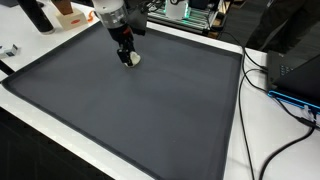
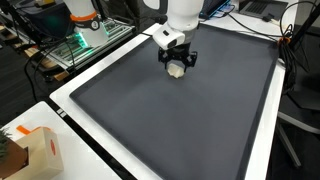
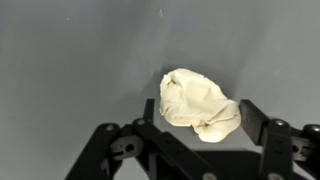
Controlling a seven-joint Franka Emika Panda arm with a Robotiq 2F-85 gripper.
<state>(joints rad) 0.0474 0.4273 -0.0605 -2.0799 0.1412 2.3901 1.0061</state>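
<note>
Nearest, in the wrist view, is the gripper; its 2 fingers are open above 1 white crumpled lump. The white table carries 1 dark mat over nearly all its top; a cardboard box stands at a near corner. The lump sits on the mat, close to the table's far edge in an exterior view.

Looks like a robotics lab or workshop rather than a home. Shown by a white bench topped with a dark grey mat, loose black cables trailing off its edge towards a black laptop, and green-lit open electronics racked alongside. Cluttered too with a cardboard box.
</note>
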